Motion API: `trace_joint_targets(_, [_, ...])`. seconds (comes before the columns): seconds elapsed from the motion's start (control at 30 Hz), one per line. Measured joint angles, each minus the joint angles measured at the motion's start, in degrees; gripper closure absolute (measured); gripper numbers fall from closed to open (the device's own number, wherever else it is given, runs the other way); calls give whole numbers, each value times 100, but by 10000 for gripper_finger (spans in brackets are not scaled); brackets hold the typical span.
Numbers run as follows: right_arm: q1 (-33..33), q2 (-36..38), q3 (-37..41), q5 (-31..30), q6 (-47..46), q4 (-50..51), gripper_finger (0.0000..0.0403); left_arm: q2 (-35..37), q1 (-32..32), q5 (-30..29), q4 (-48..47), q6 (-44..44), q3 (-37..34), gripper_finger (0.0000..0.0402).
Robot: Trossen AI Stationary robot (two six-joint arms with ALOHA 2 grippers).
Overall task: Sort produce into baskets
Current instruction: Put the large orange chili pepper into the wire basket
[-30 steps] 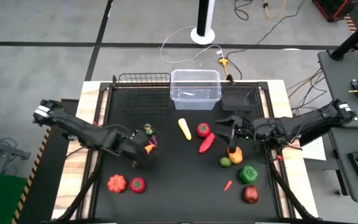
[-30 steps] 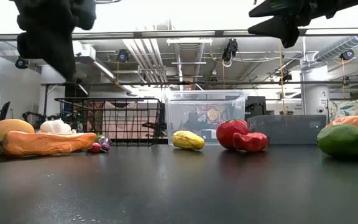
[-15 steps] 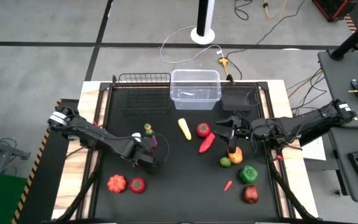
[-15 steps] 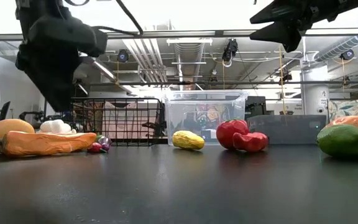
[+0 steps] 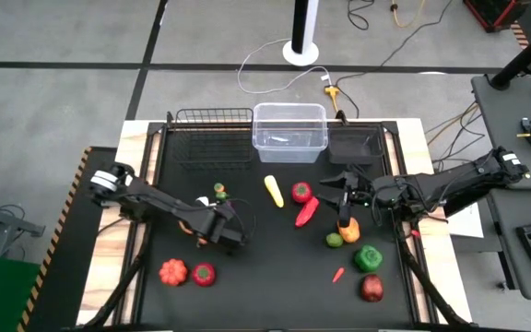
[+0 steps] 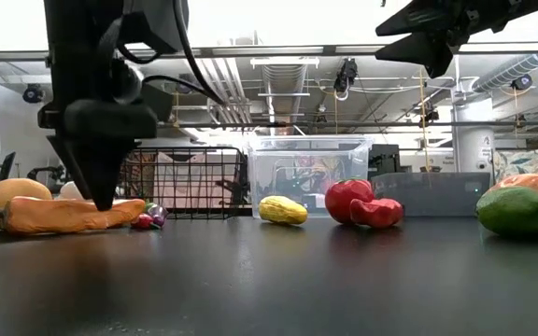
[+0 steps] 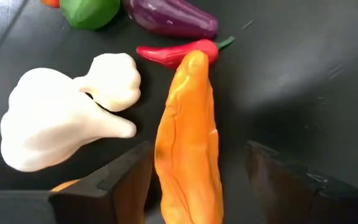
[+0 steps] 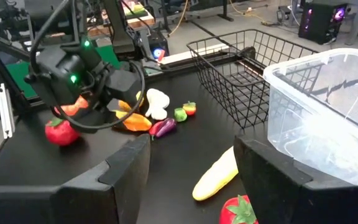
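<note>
With your left claw (image 7: 191, 186) spread wide astride the orange carrot (image 7: 188, 143), closing off-centre could squirt it sideways into the garlic (image 7: 61, 115) and red chilli (image 7: 179, 51). Right claw (image 5: 341, 191) hovers open, idle, above the surface (image 5: 265, 277).

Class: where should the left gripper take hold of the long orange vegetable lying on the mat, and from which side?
Grip the orange vegetable across its thick middle, descending from above. It lies flat and tapers; the open left gripper already straddles it, with the garlic beside one finger.

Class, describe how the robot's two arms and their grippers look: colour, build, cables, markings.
Both arms are dark, slim and jointed, with pale bands near their outer ends. The left gripper is a blocky black head tapering to dark fingers, with a black cable looping above. The right gripper is likewise black with flat, wedge-shaped fingers.
</note>
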State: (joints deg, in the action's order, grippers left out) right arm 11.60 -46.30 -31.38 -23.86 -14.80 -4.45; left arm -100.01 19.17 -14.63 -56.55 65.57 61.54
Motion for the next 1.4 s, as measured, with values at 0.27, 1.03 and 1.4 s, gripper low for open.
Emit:
trace_joint_targets(0.27, [0, 0, 0, -4, 65, 4, 179, -290, -17, 2, 8, -141, 0, 169])
trace_joint_targets(1.03, [0, 0, 0, -2, 130, 2, 179, -354, -10, 106, 36, -594, 185, 321])
trace_joint_targets(1.4, [0, 2, 0, 0, 196, -9, 179, -301, 82, -329, 36, -2692, 1749, 321])
